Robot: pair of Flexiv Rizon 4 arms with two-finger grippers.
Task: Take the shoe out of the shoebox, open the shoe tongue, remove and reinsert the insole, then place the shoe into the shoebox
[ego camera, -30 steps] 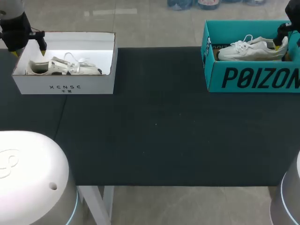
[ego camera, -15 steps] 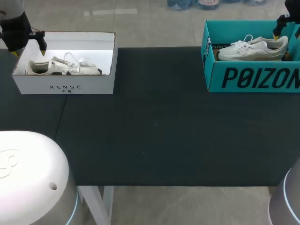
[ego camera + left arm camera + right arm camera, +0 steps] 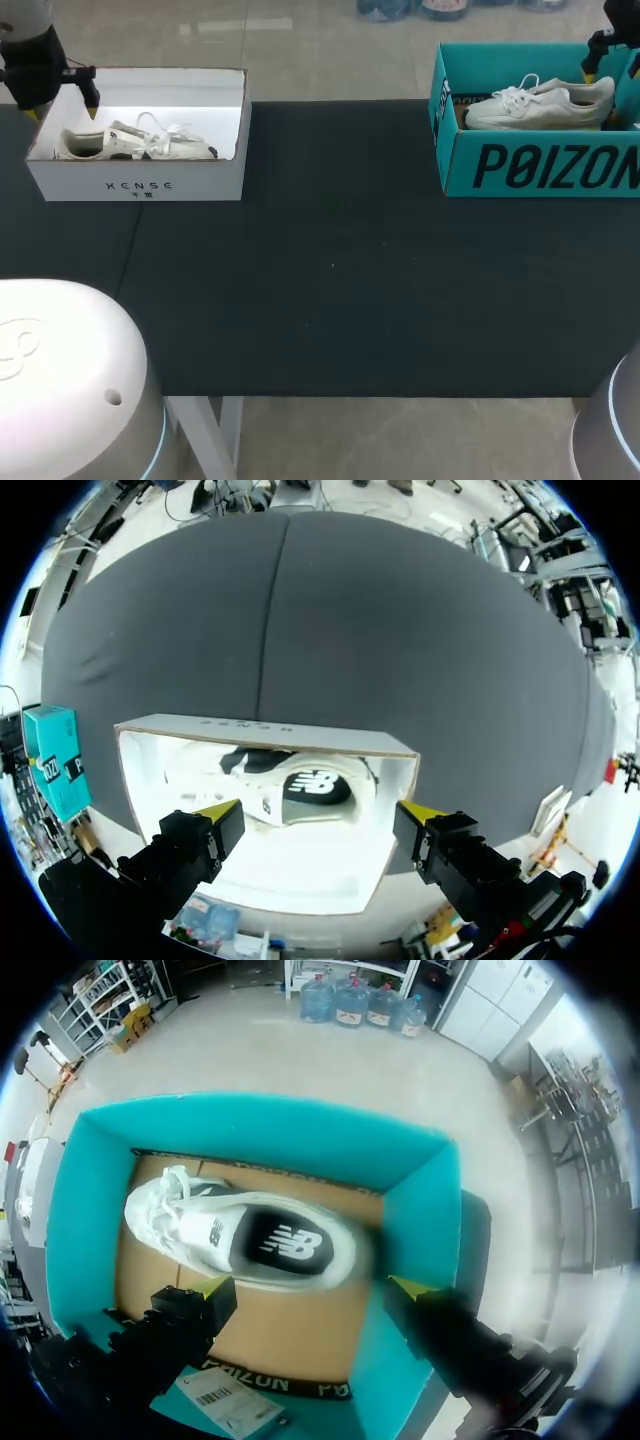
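Coming down over white lace-up sneaker [image 3: 245,1240] in teal cardboard shoebox [image 3: 90,1190], right gripper [image 3: 308,1286] gapes wide, empty; left gripper [image 3: 320,810] unmoved, also open. Prob. shoe about to be gripped.

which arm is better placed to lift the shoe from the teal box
Right. The right gripper hangs open above the shoe in the teal shoebox; the left gripper is over the white shoebox instead.

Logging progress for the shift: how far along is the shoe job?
Done: nothing confirmable; one shoe lies in the white shoebox, the other shoe in the teal shoebox. In hand: nothing; the left tool and right tool hover open above their boxes. Left: seemingly every step, unless the shoes were already returned, which I cannot tell.
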